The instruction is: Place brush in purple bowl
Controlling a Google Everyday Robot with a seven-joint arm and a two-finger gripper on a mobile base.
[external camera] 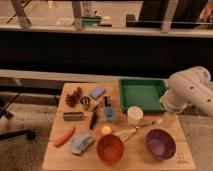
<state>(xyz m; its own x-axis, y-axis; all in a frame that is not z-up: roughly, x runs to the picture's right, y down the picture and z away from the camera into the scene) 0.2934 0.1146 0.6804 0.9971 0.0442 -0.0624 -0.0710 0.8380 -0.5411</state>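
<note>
Fingers of my gripper stand spread apart and grasp nothing. The gripper itself is hidden behind my bulky white arm (190, 92), which hangs at the right edge of the pale wooden table (55, 161), beside the green rectangular plastic tray (141, 94). The slim black tapered brush (93, 119) lies flat on the table left of centre, just beside a grey rectangular block (74, 116) and well apart from my arm. The glossy round purple bowl (160, 144) sits at the front right corner with nothing in it, near a round orange-red bowl (110, 148). By my judgement the task has barely begun: reaching, gripping, carrying and releasing the brush all remain.
</note>
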